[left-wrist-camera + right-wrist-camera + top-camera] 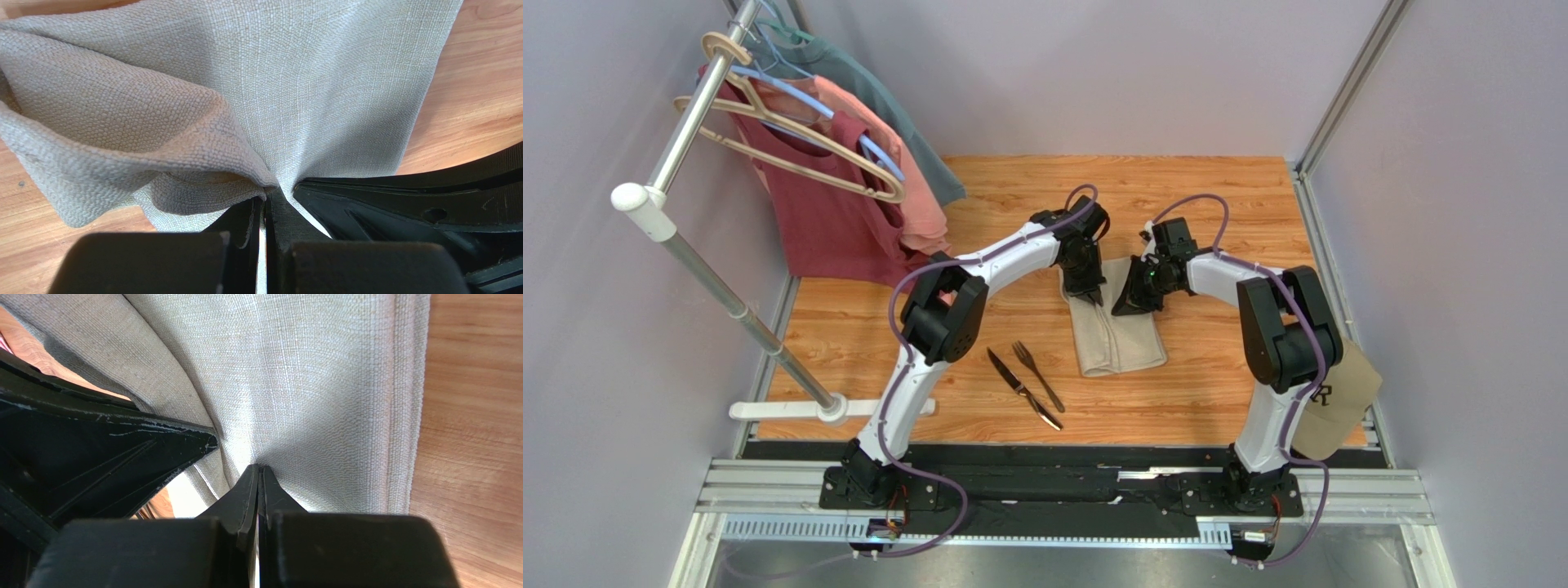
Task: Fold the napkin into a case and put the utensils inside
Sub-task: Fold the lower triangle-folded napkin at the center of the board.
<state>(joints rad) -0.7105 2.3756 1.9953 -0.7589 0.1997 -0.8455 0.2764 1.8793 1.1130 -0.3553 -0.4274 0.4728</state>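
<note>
Dark metal, the knife (1022,387) and fork (1039,377) lie side by side on the wooden bench (1210,392), just left of the napkin (1120,343) and not yet inside anything. The left gripper (270,195) is clamped on the edge of a fold near the napkin's middle, where the cloth bunches. Just beside it, the right gripper (260,478) presses, shut, on the flat cloth. Folding looks under way. The case seems unfinished, and loading both utensils remains.
</note>
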